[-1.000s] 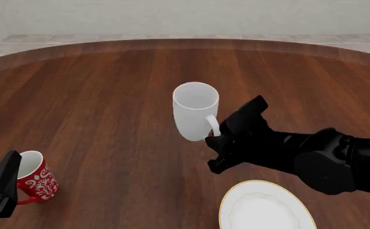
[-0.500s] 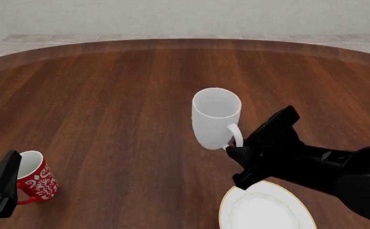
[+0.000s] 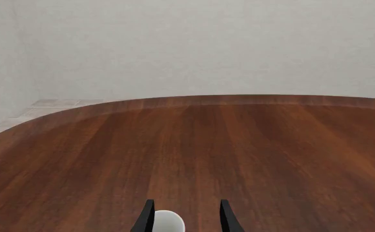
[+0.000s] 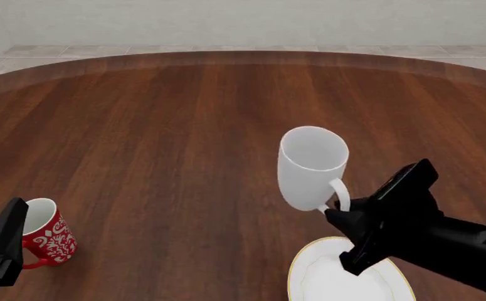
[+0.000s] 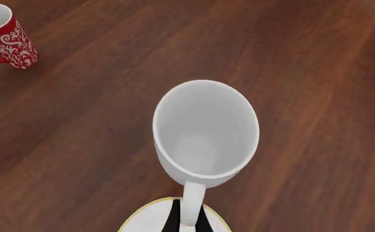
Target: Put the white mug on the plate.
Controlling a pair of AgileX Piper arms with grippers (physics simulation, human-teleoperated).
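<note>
The white mug (image 4: 308,168) hangs tilted above the table, just past the far edge of the plate (image 4: 320,276). My right gripper (image 4: 337,212) is shut on its loop handle. In the right wrist view the white mug (image 5: 205,131) faces me with its mouth open, its handle pinched in the right gripper (image 5: 187,220), and the plate's gold rim (image 5: 137,220) shows beneath. My right arm covers part of the plate in the front view. My left gripper (image 4: 7,229) stands open low at the near left.
A red mug (image 4: 49,237) with a white floral pattern stands at the near left, touching or almost touching my left gripper; the red mug (image 5: 7,35) shows in the right wrist view too. A white rounded shape (image 3: 168,222) sits between the left fingers (image 3: 146,218). Brown table (image 4: 142,138) all around.
My right gripper has carried the white mug right and nearer, from mid-table to the plate's far edge. The left arm and the red mug have not moved.
</note>
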